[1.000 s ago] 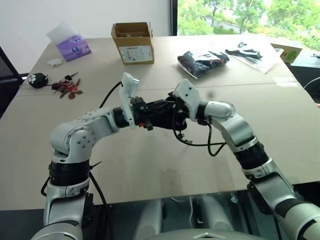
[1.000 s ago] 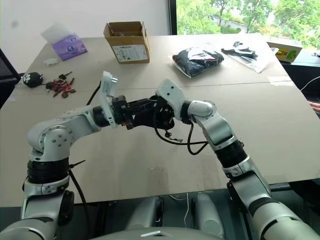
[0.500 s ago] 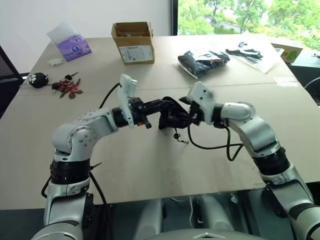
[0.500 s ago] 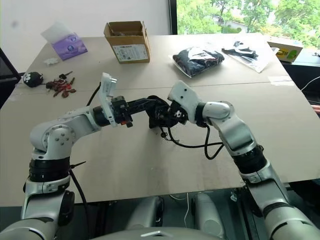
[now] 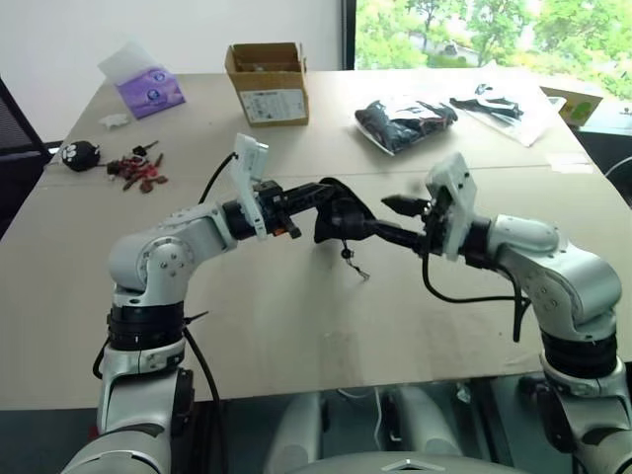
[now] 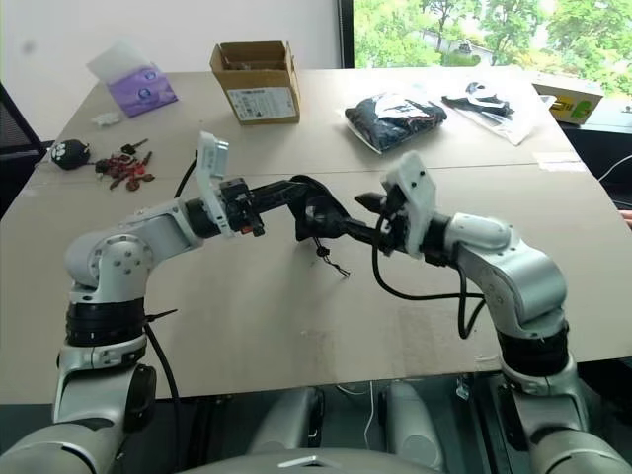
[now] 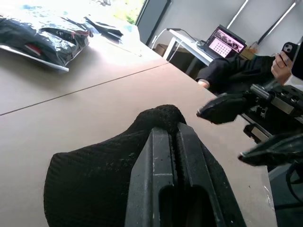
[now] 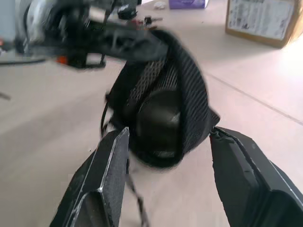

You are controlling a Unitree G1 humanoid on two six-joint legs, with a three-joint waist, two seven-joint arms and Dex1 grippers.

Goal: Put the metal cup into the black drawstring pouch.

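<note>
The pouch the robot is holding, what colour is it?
Black. The black drawstring pouch is soft woven fabric, seen best in the left wrist view.

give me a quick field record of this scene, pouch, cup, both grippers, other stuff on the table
pouch: black drawstring pouch held up above the table, cord dangling below it
cup: dark rounded shape inside the pouch mouth in the right wrist view, likely the metal cup
left gripper: left gripper shut on the pouch fabric
right gripper: right gripper open, apart from the pouch, holding nothing
table, far side: cardboard box, purple tissue pack, clear bag of black items
table, robot's left: small red bits
</note>
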